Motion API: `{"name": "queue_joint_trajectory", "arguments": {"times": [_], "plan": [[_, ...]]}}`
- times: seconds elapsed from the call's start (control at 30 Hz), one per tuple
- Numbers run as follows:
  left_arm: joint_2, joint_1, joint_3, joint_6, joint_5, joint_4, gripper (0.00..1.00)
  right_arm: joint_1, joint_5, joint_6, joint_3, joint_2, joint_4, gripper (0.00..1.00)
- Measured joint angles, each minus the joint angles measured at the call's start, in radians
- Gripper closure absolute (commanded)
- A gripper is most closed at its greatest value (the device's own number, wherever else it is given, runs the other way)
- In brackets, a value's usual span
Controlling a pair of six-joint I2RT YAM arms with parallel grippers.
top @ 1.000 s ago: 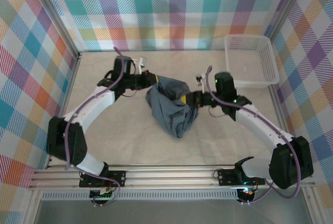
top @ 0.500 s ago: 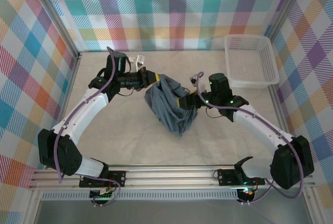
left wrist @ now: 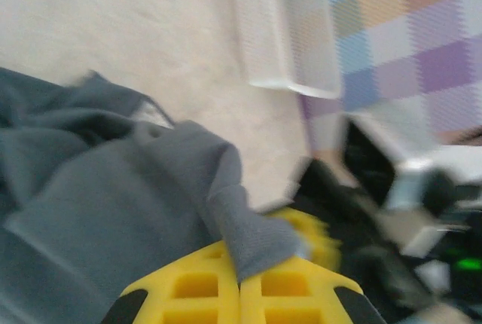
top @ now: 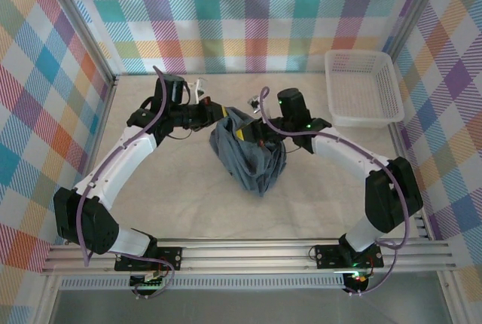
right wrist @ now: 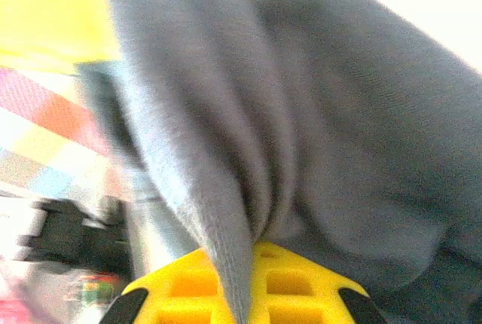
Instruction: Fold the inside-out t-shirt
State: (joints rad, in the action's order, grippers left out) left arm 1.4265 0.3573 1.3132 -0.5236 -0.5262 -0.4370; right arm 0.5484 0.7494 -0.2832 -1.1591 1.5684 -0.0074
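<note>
The dark grey t-shirt (top: 247, 157) sits bunched up in a soft, wrinkly heap in the middle of the table (top: 173, 196). Its far end is pulled up at two spots.

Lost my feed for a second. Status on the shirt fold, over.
Left gripper shut on the t-shirt. Right gripper shut on it too. Shirt bunched in a heap, not folded. White basket far right, apart, nothing in the way.

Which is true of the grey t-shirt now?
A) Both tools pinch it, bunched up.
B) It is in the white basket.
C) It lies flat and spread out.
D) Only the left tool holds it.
A: the left tool and the right tool each clamp a fold of the bunched t-shirt.
</note>
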Motion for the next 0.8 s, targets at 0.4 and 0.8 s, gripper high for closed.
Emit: {"name": "queue_joint_trajectory", "arguments": {"times": [0.4,0.8], "plan": [[0.061,-0.021,-0.199,0.173,0.098,0.108,0.27,-0.097,0.264,-0.680,0.104,-0.040,0.679,1.00],[-0.271,-0.014,-0.296,0.189,-0.146,0.231,0.51,-0.133,0.304,-0.692,0.093,-0.041,0.643,1.00]]}}
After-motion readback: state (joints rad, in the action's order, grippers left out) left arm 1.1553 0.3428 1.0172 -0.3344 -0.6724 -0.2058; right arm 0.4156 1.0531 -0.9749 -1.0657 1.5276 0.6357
